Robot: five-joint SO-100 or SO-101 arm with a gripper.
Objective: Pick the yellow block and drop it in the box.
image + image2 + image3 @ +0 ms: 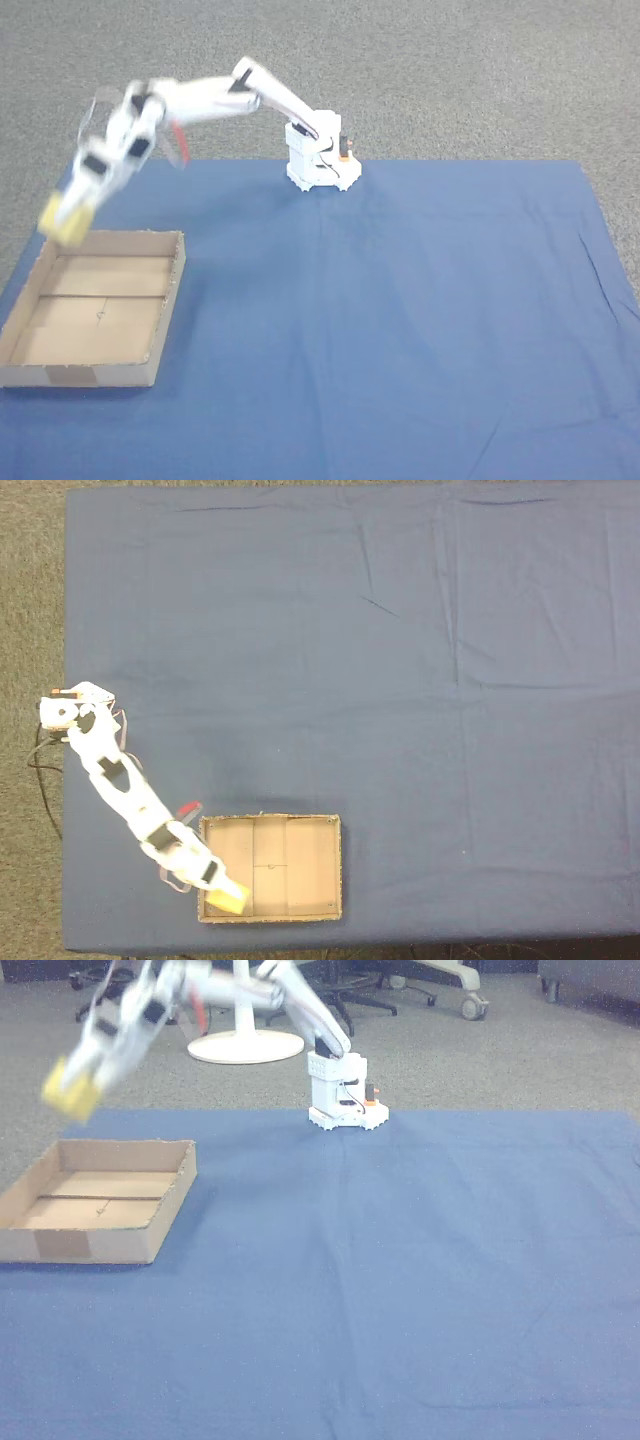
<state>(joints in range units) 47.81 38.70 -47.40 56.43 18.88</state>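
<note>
Aloft, matte yellow block [68,1093] over cardboard box [160,1222].

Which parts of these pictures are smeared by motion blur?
In a fixed view the pincer and yellow block are smeared; in the other view the block blurs likewise; in a fixed view from above they look sharper, and the box is crisp.

The white arm [215,100] reaches out, its hand [62,222] angled down, closed.

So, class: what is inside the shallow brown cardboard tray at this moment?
The cardboard tray shows a bare floor with a seam. The small pale-yellow foam cube hangs above one corner in the white claw, hiding the floor beneath.
</note>
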